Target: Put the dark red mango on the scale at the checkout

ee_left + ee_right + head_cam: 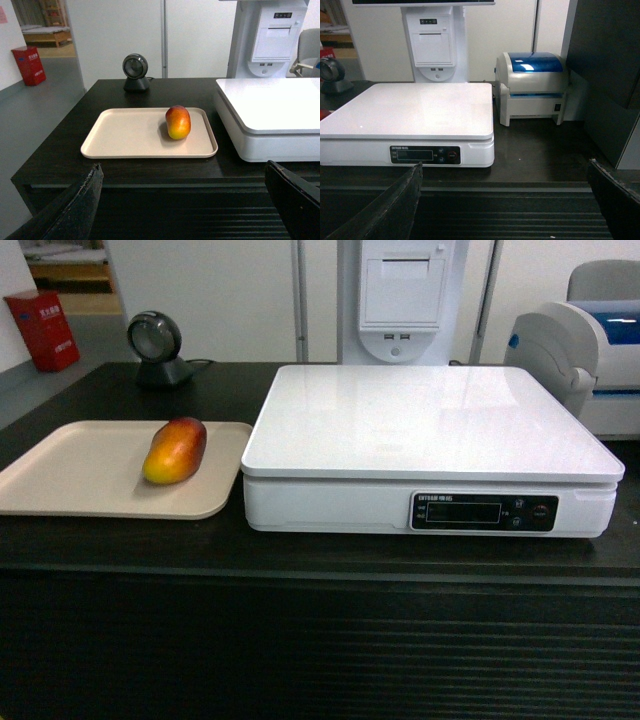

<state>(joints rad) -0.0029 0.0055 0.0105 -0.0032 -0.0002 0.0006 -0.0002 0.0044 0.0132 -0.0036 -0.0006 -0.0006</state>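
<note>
While the dark red mango [178, 122] sat on the beige tray [125, 140], we held both grippers [185, 200] [505, 200] agape, empty; pick pending, left reach next, then scale [420, 420].

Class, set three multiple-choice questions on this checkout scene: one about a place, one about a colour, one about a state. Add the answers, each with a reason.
1. Where does the mango lie?
A. on the scale
B. on the beige tray
C. on the bare counter

2. What colour is the scale top?
A. white
B. black
C. blue

3. How does the left gripper stand?
A. shut on the mango
B. shut and empty
C. open, away from the mango

Answers:
1 B: the mango rests on the tray, left of the scale.
2 A: the flat top is plain white.
3 C: in the left wrist view its fingers are spread wide, nearer the camera than the counter.
</note>
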